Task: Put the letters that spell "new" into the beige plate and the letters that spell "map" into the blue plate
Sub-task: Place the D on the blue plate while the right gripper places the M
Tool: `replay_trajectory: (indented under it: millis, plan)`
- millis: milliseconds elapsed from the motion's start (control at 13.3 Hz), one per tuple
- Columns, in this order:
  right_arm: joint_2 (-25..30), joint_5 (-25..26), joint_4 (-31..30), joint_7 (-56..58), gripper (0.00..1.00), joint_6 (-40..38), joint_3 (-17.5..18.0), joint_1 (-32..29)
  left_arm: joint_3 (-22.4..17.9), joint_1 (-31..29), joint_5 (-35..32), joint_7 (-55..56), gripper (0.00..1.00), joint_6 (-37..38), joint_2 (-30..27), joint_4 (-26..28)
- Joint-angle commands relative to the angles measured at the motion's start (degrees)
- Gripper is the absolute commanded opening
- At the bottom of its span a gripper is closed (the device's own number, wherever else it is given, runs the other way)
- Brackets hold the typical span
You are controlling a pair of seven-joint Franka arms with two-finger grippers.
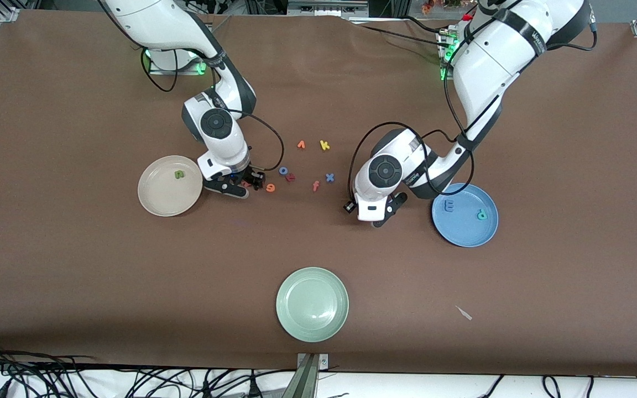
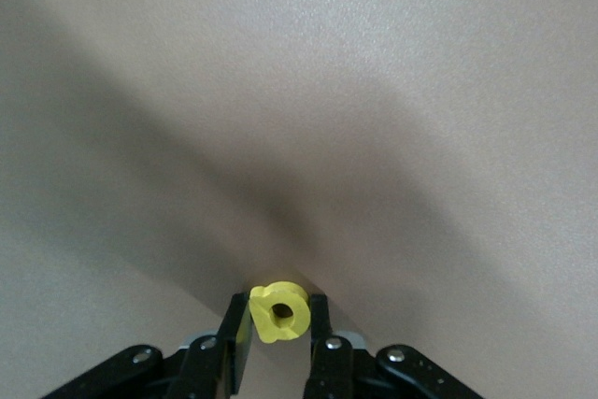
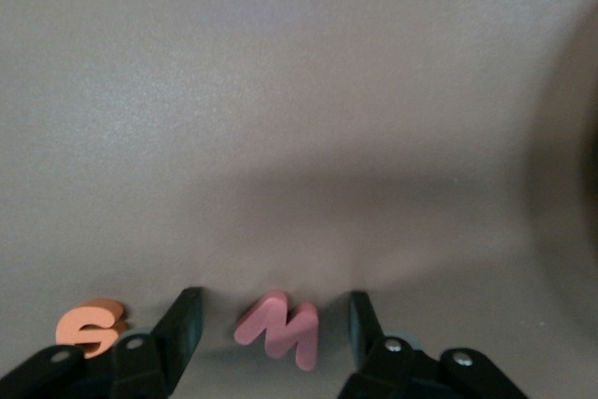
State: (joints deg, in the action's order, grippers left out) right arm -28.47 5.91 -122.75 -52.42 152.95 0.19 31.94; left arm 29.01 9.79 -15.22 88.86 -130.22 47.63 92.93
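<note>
Now the yellow p (image 2: pixel 278 313) is pinched by the shut left gripper (image 2: pixel 278 329) beside the blue plate (image 1: pixel 490 235), needing carrying over; the right gripper (image 3: pixel 271 329) is spread around the w (image 3: pixel 278 327) beside the beige plate (image 1: pixel 155 202).

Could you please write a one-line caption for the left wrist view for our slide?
Left gripper shut on the yellow p, pinched between its black fingers above the brown table.

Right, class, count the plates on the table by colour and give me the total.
Beige plate: 1
Blue plate: 1
Pale green plate: 1
Total: 3
</note>
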Motion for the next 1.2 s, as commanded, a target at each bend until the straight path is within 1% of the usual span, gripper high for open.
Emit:
replay_trajectory:
  millis: [0, 150, 225, 375, 450, 601, 676, 751, 826, 901, 976, 1126]
  plan:
    - [-1.0, -0.1, 0.3, -1.4, 0.65, 0.6, 0.1, 0.8, -0.8, -0.3, -1.6, 0.6, 0.02, 1.0, -2.3, -0.8]
    - [-1.0, -0.1, 0.2, -1.4, 0.53, 0.6, 0.1, 0.8, -0.8, -1.3, -3.0, -1.0, 0.02, 4.0, -4.9, -0.9]
    - [-1.0, 0.0, 0.1, -1.3, 0.44, 0.6, 0.0, 0.8, -0.7, -2.3, -3.8, -4.1, 0.02, 5.5, -6.5, -0.7]
    - [-0.9, 0.0, -0.1, -0.9, 0.27, 0.6, 0.0, 0.8, -0.7, -4.9, -4.0, -14.4, 0.02, 10.7, -9.7, -0.7]
    - [-0.8, 0.0, -0.2, -0.8, 0.20, 0.5, 0.0, 0.8, -0.7, -6.6, -4.0, -20.8, 0.03, 13.0, -10.9, -0.7]
    - [-0.4, 0.0, -0.1, -0.1, 0.18, 0.2, 0.0, 0.8, -0.8, -10.3, -5.0, -32.2, 0.05, 15.3, -12.6, 0.0]
    - [0.6, 0.0, 0.3, 0.8, 0.17, -0.6, -0.1, 0.8, -0.8, -11.2, -6.9, -37.4, 0.05, 15.6, -13.0, 0.1]
    - [1.8, 0.0, 1.2, 2.7, 0.17, -4.4, -0.3, 0.5, -0.8, -13.6, -7.8, -41.2, 0.05, 16.4, -13.0, 0.2]
    - [2.8, -0.1, 3.5, 6.0, 0.17, -10.2, -0.9, 0.2, -0.6, -15.7, -7.9, -44.6, 0.05, 16.3, -12.9, 0.9]
    - [3.9, -0.1, 5.5, 10.2, 0.17, -15.6, -2.4, 0.0, -0.6, -16.7, -7.9, -49.1, 0.05, 16.3, -12.5, 1.7]
    - [4.8, -0.1, 6.4, 14.3, 0.17, -18.9, -4.0, 0.0, -1.0, -17.2, -8.2, -53.2, 0.04, 16.3, -12.0, 2.7]
    - [6.5, -0.1, 5.8, 21.4, 0.17, -20.4, -7.0, 0.1, -1.2, -19.9, -10.1, -56.8, 0.04, 15.9, -9.6, 2.7]
